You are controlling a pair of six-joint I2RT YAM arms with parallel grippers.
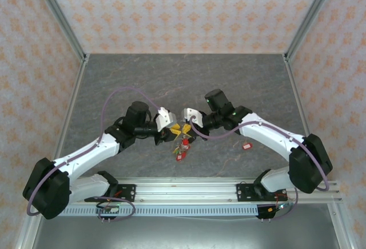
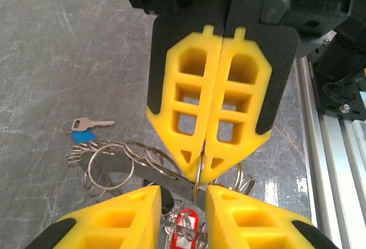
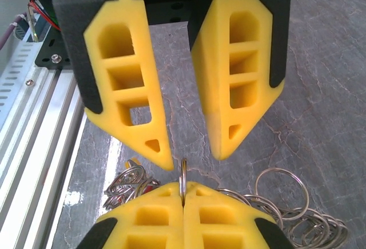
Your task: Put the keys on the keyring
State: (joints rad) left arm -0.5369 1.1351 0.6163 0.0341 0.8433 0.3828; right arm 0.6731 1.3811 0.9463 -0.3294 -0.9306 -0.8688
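My right gripper (image 3: 183, 189) is clenched: at the bottom of its wrist view the two yellow fingers are pressed flat together, pinching the keyring (image 3: 183, 172), a thin grey ring I see edge-on, standing upright out of the tips. My left gripper (image 2: 183, 191) is released. Its fingers sit apart at the bottom of the left wrist view, one on each side of the ring and not touching it. In the gap between them I see a red tag (image 2: 186, 229) among bits of metal. Just left of that, a tangle of wire loops (image 2: 117, 157) lies on the grey table (image 2: 68, 43). Further up and left, a key with a blue tag (image 2: 88, 125) lies flat, apart from the loops. In the top view both arms meet at centre frame, red tags dangling below them, and a red-tagged key (image 1: 247, 145) lies alone to the right.
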